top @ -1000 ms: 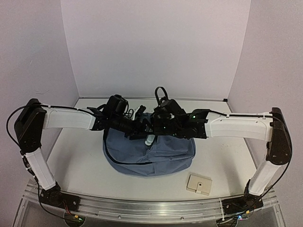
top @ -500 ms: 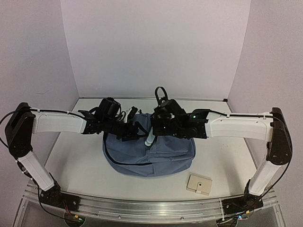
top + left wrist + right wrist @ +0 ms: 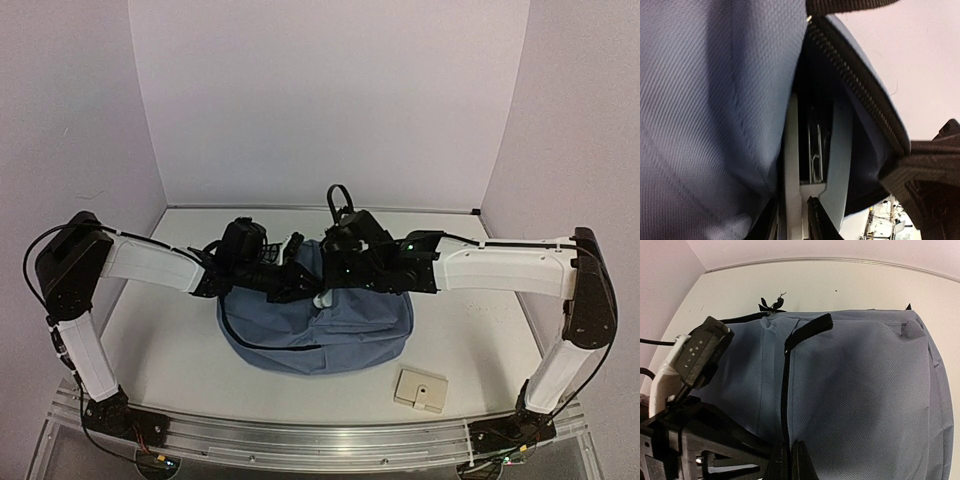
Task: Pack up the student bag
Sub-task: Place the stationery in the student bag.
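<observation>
Right gripper [image 3: 788, 461] jaws clench the slate-blue fabric student bag [image 3: 855, 390], likely propping its mouth open while left gripper [image 3: 790, 226] jaws push a pale flat slab [image 3: 791, 170] inward.

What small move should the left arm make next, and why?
Probably ease the white item a little deeper into the backpack. The left gripper presses against its near end, its far end already sits inside the unzipped opening, and the top view shows a white end poking out. The right gripper is clamped on the fabric, which seems to steady the backpack.
</observation>
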